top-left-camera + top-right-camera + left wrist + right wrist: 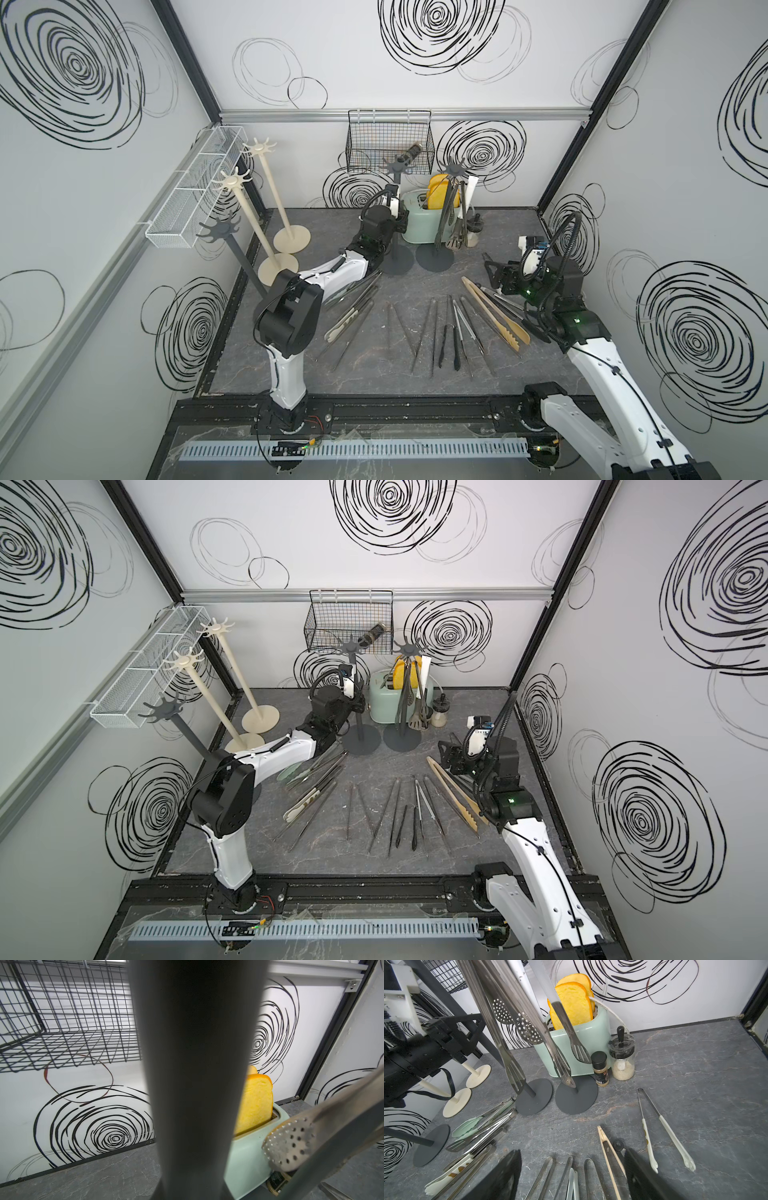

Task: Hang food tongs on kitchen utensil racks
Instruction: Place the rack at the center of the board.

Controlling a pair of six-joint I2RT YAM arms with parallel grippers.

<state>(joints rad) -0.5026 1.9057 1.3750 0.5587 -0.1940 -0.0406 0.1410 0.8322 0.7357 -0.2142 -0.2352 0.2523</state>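
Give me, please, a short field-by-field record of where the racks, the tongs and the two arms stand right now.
racks: five upright; two cream, three dark grey
loaded rack: dark grey one by the mint toaster, several tongs hanging
tongs on table: about a dozen fanned out, wooden pair among them
left gripper: at the pole of the middle dark grey rack, fingers nearly closed around it
right gripper: open, empty, above the tongs
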